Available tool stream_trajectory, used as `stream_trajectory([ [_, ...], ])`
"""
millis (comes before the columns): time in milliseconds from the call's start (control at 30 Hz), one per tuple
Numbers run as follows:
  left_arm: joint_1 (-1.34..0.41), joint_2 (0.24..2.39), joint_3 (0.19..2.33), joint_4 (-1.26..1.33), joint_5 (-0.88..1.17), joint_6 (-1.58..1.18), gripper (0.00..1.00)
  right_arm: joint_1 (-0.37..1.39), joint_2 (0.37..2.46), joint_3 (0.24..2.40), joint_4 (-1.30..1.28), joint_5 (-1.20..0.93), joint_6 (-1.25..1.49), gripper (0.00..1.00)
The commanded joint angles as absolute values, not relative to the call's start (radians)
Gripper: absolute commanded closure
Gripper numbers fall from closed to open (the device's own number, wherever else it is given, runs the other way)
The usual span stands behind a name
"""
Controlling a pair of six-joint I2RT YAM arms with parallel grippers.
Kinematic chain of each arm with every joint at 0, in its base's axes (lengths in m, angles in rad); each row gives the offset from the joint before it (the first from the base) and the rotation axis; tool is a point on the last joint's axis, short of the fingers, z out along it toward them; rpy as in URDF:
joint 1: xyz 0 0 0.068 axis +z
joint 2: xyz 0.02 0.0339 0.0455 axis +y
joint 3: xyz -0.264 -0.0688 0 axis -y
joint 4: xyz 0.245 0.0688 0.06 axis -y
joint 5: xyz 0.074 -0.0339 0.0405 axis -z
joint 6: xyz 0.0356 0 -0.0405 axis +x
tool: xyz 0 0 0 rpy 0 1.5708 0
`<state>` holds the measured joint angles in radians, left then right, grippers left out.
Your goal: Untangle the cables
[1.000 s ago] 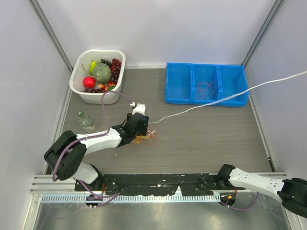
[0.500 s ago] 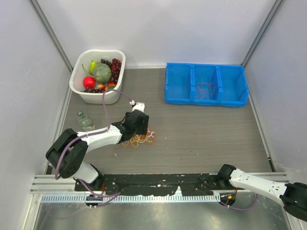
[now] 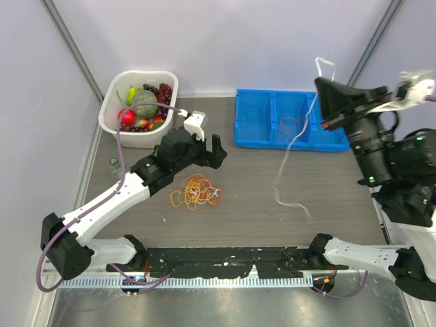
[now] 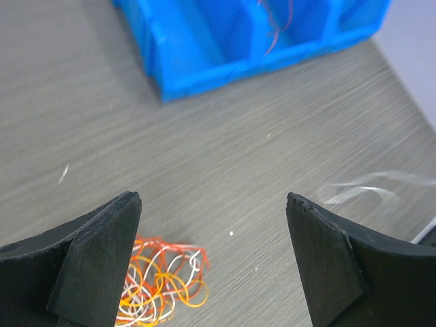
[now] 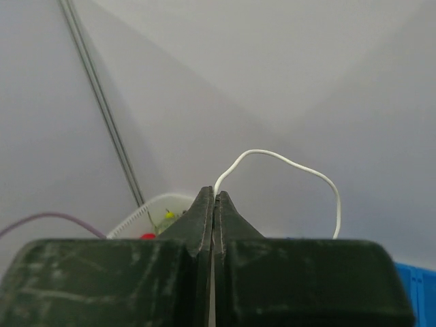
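Right now the L gripper (image 4: 211, 204) hangs above the table (image 3: 327, 197), jaws wide apart w/ nothing btwn them. Just near-left of it in the top view, the tangle (image 3: 195, 192) lies flat on the table, left of centre: orange, yellow, white and red loops, touching no gripper. In the L wrist view it sits below the left finger (image 4: 95, 252), part hidden by it.

R gripper (image 5: 214, 201) is raised high on the right; in the top view it overlaps the right end of the bin (image 3: 272, 144). Its jaws are pressed together on a white cable (image 5: 293, 162). A short loop sticks out past the pinch. The long end drops across the bin in the top view, and its tail lies on the table right of centre, well apart from the tangle.

Bin is blue, three compartments side by side, along the far edge, right half. A red cable (image 3: 291, 125) lies in the mid compartment. Basket (image 3: 109, 119) w/ fruit fills the far-left corner. A bottle (image 3: 114, 163) sits just near of it by the left edge, mostly hidden by the arm's hose.

Open room: bare table btwn tangle and white tail, plus a wide strip from the bin's front edge to the near edge. Left side is tighter, since the L arm crosses from the near-left corner toward centre.
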<state>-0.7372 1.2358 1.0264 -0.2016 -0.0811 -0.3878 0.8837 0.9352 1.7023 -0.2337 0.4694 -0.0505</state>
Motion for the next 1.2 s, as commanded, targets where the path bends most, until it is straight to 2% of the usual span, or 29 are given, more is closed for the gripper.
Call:
stream_trajectory([
  [0,-0.732,1.184,1.135,-0.29,-0.015,-0.31,0.08,0.887,0.874,1.548,-0.248,0.557,-0.002,0.99],
  [200,-0.732,1.184,1.25,-0.318,-0.025,-0.246,0.04,0.887,0.784,1.335,-0.386,0.63,0.156,0.99],
  [400,-0.732,1.224,1.338,-0.319,-0.02,-0.187,0.02,0.887,0.747,1.318,-0.52,0.67,0.222,0.99],
  [567,-0.732,1.247,1.35,-0.325,-0.043,-0.141,0.02,0.887,0.752,1.256,-0.509,0.69,0.265,0.99],
  [733,-0.732,1.21,1.315,-0.334,-0.069,-0.111,0.02,0.885,0.88,1.102,-0.398,0.603,0.35,0.99],
  [933,-0.732,1.109,1.204,-0.278,-0.207,-0.048,0.0,0.847,1.075,1.005,-0.328,0.497,0.507,0.99],
  [1067,-0.733,1.066,1.134,-0.219,-0.268,-0.026,0.0,0.776,1.172,0.953,-0.339,0.274,0.587,0.99],
  [1167,-0.733,1.057,1.132,-0.219,-0.275,-0.026,0.0,0.717,1.242,0.931,-0.386,0.2,0.583,0.99],
])
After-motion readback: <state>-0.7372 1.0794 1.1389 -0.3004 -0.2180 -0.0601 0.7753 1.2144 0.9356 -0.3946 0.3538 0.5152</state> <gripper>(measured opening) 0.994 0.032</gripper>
